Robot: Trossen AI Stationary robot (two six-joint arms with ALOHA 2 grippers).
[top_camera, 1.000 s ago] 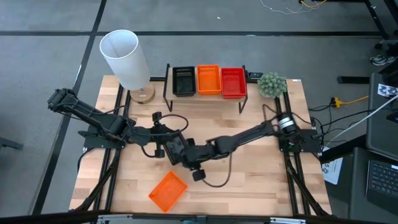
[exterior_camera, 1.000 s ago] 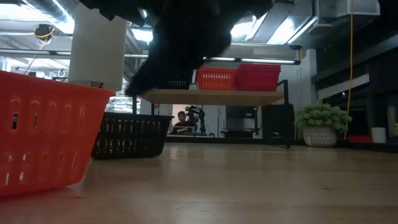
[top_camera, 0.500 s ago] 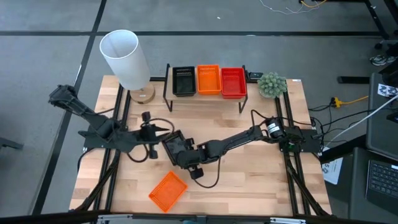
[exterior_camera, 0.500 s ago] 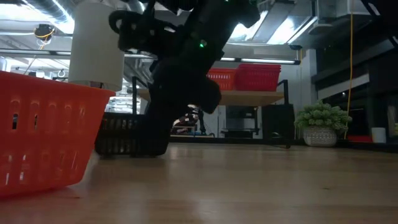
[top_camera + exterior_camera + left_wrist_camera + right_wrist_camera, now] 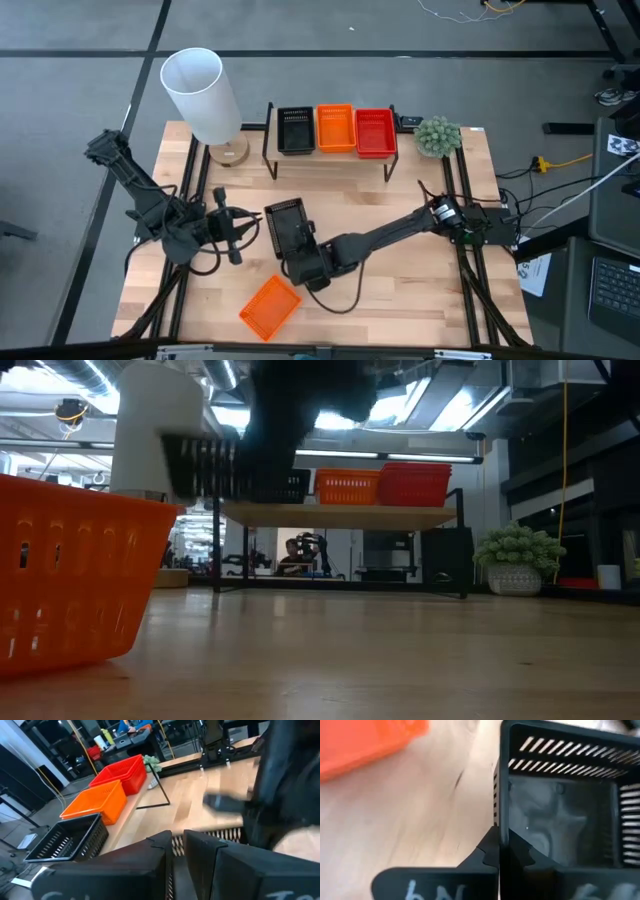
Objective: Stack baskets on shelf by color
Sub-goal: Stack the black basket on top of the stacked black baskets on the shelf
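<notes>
A black basket (image 5: 286,225) (image 5: 232,468) hangs above the table's middle, my right gripper (image 5: 304,260) (image 5: 504,851) shut on it. My left gripper (image 5: 243,228) (image 5: 178,852) stands just left of it, open by a narrow gap, with nothing between its fingers. An orange basket (image 5: 270,305) (image 5: 70,580) rests on its bottom near the table's front edge. On the shelf (image 5: 330,157) (image 5: 345,515) at the back sit a black basket (image 5: 296,130) (image 5: 67,840), an orange basket (image 5: 335,128) (image 5: 95,802) and a red basket (image 5: 375,132) (image 5: 122,772) side by side. My right gripper pinches one wall of the black basket at its rim (image 5: 500,820), one finger inside the basket and one outside, at the basket's near end. The fingers slant down onto the rim from above. The basket is lifted clear of the table, about level, its open side up.
A tall white cylinder on a wooden foot (image 5: 200,95) (image 5: 160,430) stands at the back left, a small green plant (image 5: 438,135) (image 5: 515,560) at the back right. Bare wood lies between the shelf and the held basket.
The black basket stood on the table a second ago; it now hangs lifted clear, about at shelf height, with my right gripper, which came down at it and went up. My left gripper has drawn back toward the table's left edge.
</notes>
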